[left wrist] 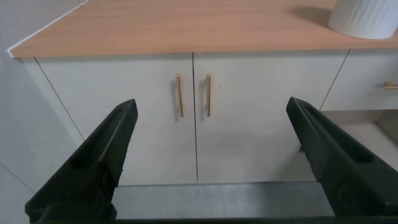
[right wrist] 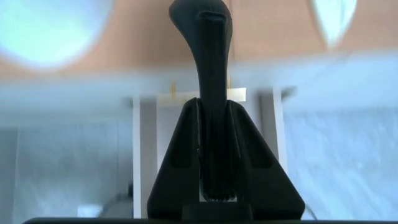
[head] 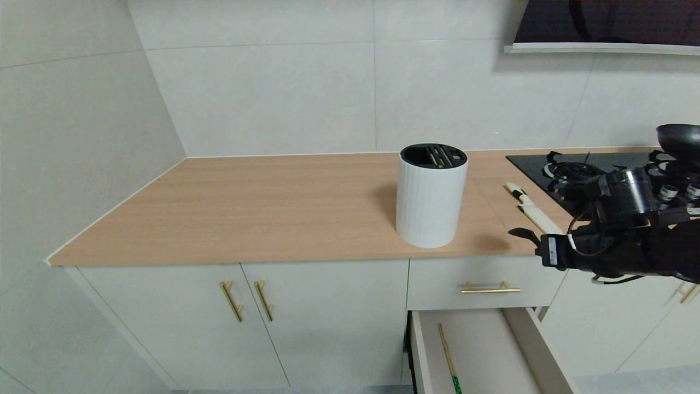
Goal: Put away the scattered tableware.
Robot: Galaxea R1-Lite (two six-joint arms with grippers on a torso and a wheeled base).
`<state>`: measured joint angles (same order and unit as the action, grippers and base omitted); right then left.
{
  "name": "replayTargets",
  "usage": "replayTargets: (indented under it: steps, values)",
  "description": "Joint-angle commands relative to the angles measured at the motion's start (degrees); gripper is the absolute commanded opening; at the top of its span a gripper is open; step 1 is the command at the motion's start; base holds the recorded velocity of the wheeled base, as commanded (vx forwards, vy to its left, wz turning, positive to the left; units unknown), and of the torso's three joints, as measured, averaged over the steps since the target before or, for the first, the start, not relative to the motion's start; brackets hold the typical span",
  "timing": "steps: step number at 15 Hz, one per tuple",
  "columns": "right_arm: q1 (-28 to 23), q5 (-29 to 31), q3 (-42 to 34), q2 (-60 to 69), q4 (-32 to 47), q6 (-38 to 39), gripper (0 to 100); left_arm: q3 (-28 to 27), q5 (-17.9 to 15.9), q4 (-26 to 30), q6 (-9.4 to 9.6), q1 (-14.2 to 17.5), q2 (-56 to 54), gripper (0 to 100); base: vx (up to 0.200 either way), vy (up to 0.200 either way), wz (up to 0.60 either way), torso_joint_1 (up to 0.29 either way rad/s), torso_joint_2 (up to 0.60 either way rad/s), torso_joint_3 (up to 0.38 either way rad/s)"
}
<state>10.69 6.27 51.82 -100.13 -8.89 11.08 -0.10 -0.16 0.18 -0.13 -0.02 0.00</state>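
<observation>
As things lie now, you've one item stowed, one held and one left out.
- Chopsticks (head: 448,353): in the open drawer (head: 525,339) under the counter (head: 246,208). Done, by the look of it.
- Knife (head: 533,210): pale, flat on the counter between the holder (head: 431,197) and the stove (head: 569,169). Not yet put away.
- R claw (head: 522,233): fingers closed on a black utensil, at the counter edge just beside the knife's near end.
- L claw (left wrist: 211,109): spread wide, empty, facing the cupboard doors (left wrist: 249,124).
- Est.: approx. halfway. Knife prob. goes in the holder's slots, then shut the drawer.
</observation>
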Motion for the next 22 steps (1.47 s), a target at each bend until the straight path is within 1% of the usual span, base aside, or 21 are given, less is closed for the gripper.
replayTargets:
  steps: [1, 6, 14, 22]
  values:
    - [1.44, 0.15, -4.45, 3.63, 0.01, -0.01, 0, -0.08, -0.02, -0.01, -0.04, 0.02, 0.0, 100, 0.0, 0.0, 0.0, 0.0, 0.0, 0.0]
    - [2.05, 0.06, -6.29, 3.72, 0.01, -0.27, 0, -0.08, -0.02, -0.01, -0.04, 0.02, 0.0, 100, 0.0, 0.0, 0.0, 0.0, 0.0, 0.0]
    - [2.05, 0.06, -6.47, 3.28, 0.01, -0.36, 0, 0.01, -0.02, -0.01, -0.04, 0.02, 0.0, 100, 0.0, 0.0, 0.0, -0.011, 0.02, 0.013]
    - [2.14, 0.15, -6.56, 2.84, 0.01, -0.36, 0, -0.08, -0.02, -0.01, -0.04, -0.06, 0.0, 100, 0.0, 0.0, 0.0, -0.203, 0.47, 0.264]
